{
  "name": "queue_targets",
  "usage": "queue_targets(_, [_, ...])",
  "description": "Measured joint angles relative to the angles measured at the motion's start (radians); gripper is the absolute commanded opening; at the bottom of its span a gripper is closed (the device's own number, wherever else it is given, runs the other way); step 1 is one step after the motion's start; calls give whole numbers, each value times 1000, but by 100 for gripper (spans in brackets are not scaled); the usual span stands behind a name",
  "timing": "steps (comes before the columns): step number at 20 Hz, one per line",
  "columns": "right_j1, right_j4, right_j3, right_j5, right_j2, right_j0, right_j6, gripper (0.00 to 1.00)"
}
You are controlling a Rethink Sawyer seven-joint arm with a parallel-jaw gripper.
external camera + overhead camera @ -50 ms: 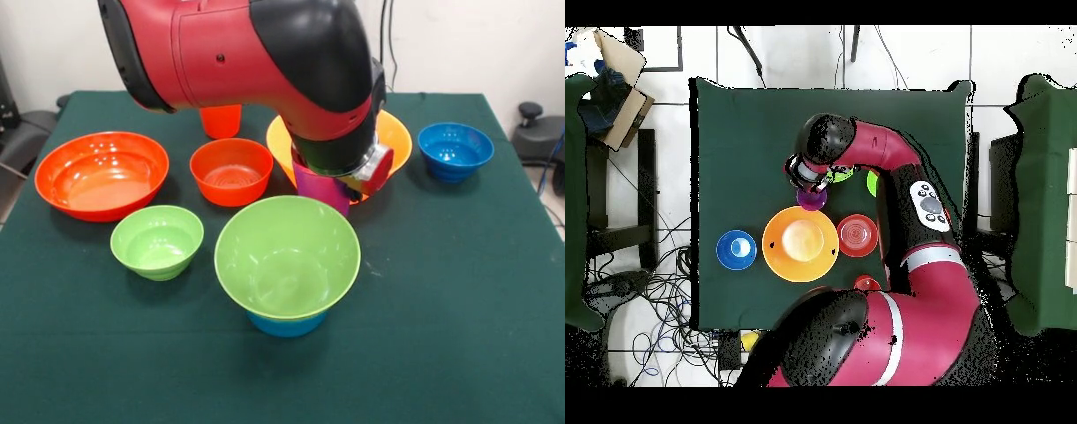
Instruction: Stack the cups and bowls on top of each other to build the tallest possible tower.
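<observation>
Reaches down over mid-table, red and black arm (265,62) bent sharply; gripper (340,181) mostly hidden beneath the wrist.

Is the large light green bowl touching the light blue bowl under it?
Touching. The front view shows the large green bowl seated on the light blue bowl, with no gap at the blue rim.

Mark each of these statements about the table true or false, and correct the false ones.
1. The large light green bowl sits on a light blue bowl. True.
2. The dark blue bowl is stacked inside the yellow-orange bowl. False: it stands alone on the table.
3. The purple cup is beneath the arm's end. True.
4. The small green bowl holds an orange cup. False: it is empty.
</observation>
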Motion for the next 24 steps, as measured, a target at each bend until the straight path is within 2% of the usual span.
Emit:
queue_targets(11, [-62,17,-6,48,0,2,0,0])
queue_targets(24, [-264,77,19,92,0,9,0,0])
